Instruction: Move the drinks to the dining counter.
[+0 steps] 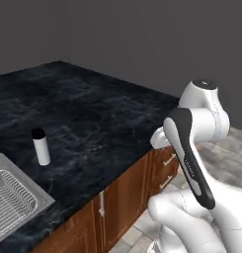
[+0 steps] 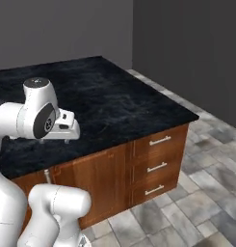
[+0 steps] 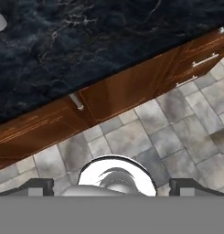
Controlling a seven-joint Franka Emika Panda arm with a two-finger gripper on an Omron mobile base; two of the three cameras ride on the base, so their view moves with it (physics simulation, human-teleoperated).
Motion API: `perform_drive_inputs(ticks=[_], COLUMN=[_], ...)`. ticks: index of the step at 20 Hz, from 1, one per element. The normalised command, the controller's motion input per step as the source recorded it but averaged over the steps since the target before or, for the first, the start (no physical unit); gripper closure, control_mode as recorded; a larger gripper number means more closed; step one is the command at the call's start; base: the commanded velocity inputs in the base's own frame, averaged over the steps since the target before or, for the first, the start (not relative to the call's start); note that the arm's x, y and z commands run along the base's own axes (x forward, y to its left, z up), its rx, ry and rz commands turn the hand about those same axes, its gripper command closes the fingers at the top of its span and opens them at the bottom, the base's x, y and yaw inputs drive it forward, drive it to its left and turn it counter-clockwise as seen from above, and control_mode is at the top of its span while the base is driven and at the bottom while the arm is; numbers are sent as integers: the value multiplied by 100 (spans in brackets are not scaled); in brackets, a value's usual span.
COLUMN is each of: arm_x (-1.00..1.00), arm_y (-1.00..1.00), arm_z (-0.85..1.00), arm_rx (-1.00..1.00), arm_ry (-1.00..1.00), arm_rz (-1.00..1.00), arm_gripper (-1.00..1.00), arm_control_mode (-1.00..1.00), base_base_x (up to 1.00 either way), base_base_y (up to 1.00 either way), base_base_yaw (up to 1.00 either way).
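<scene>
A: The tall white cylinder with the black cap [image 1: 41,147] stands upright on the black marble countertop [image 1: 98,118], set well back from that counter's near edge and just beside the corner of the steel sink [image 1: 28,195], apart from it. No other drink can be seen on the surface.

B: Why would it sit there?

A: Judging by the task, this looks like a drink waiting to be fetched, placed by the sink. Whether this counter is the dining counter or the pick-up one, the views do not settle.

B: And the gripper [image 3: 111,186]?

A: Its two dark fingertips stand spread wide at the bottom of the hand view, with nothing between them. The hand looks down past the counter's front edge at the grey floor tiles [image 3: 177,137] and the brown cabinet fronts [image 3: 131,91], so it hangs in front of the counter, well apart from the cylinder.

B: Anything in the way?

A: The marble around the cylinder is bare. The wire rack [image 1: 9,197] in the sink lies below counter level. The counter's front edge seems the only thing the arm must clear.
</scene>
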Motion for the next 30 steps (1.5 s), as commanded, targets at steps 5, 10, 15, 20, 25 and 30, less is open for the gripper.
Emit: perform_drive_inputs(ticks=[5, 10, 15, 20, 25, 30], arm_x=[0, 0, 0, 0, 0, 0], arm_y=[0, 0, 0, 0, 0, 0], arm_z=[0, 0, 0, 0, 0, 0], arm_rx=[0, 0, 0, 0, 0, 0], arm_ry=[0, 0, 0, 0, 0, 0], arm_rz=[0, 0, 0, 0, 0, 0], arm_gripper=[-100, -100, -100, -100, -100, -100], arm_control_mode=[100, 100, 100, 100, 100, 100], base_base_x=[18, 1, 9, 1, 60, 37], base_base_y=[5, 0, -2, -7, -4, -16], base_base_yaw=[-90, -98, -88, -76, -57, -30])
